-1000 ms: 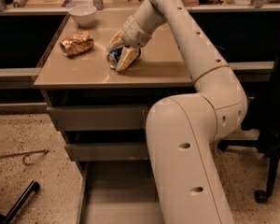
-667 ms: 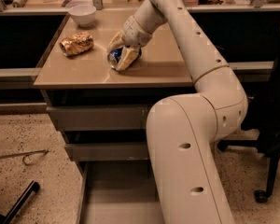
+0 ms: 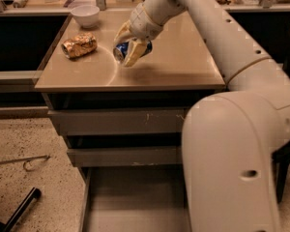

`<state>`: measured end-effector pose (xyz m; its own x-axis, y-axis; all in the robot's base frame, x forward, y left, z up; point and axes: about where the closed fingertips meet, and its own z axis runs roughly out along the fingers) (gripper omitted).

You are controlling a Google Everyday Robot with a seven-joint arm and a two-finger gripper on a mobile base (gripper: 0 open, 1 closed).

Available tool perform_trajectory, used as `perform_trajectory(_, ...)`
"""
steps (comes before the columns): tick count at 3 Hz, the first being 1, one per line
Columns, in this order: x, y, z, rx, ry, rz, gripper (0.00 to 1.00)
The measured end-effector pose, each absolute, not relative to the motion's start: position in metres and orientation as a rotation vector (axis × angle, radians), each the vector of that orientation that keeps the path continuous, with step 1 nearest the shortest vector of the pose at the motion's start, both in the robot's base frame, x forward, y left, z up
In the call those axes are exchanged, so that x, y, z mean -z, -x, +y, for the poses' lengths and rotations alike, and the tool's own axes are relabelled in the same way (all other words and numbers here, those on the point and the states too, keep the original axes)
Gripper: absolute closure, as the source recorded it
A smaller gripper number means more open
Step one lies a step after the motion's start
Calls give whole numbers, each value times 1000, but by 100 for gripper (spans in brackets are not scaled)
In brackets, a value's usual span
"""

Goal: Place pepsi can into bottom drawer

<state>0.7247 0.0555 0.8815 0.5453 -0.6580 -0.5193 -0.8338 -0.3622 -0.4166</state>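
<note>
Edges: the tan flat countertop (image 3: 179, 66) is ending in a front lip just ahead of the cream two-finger gripper (image 3: 127, 47), with its left edge running beside the gold-brown crinkled foil snack bag (image 3: 79, 45).
Open room: the wide grey metal bottom drawer (image 3: 135, 202) is standing pulled out below, its bare floor showing between a thin left wall and the robot's bulk.
Upper fronts: the two scuffed grey upper drawers (image 3: 121, 122) are sitting closed above it.
Gripper: reaching over the middle of the countertop, its jaws pinching the small blue cylindrical pepsi can (image 3: 121, 50).
Can location: sitting in the gripper's grasp over the countertop, near the snack bag and well apart from the drawer.
Can axis: lying tilted rather than upright – the long axis is running from lower left to upper right, the silver end facing lower left.
Hidden: the fingers (image 3: 133, 55) are covering much of the can; whether it is touching the surface is hard to tell.
Cut off: the large white robot arm (image 3: 232, 153) is blocking the drawer's right side – the drawer's front is running out of view.
Behind: a small white round bowl (image 3: 85, 14) is sitting at the back left corner.
</note>
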Motion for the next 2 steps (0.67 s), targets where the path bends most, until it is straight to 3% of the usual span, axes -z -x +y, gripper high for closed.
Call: perform_trajectory(2, -865, -692, 77, -401, 2037, 1145, 100)
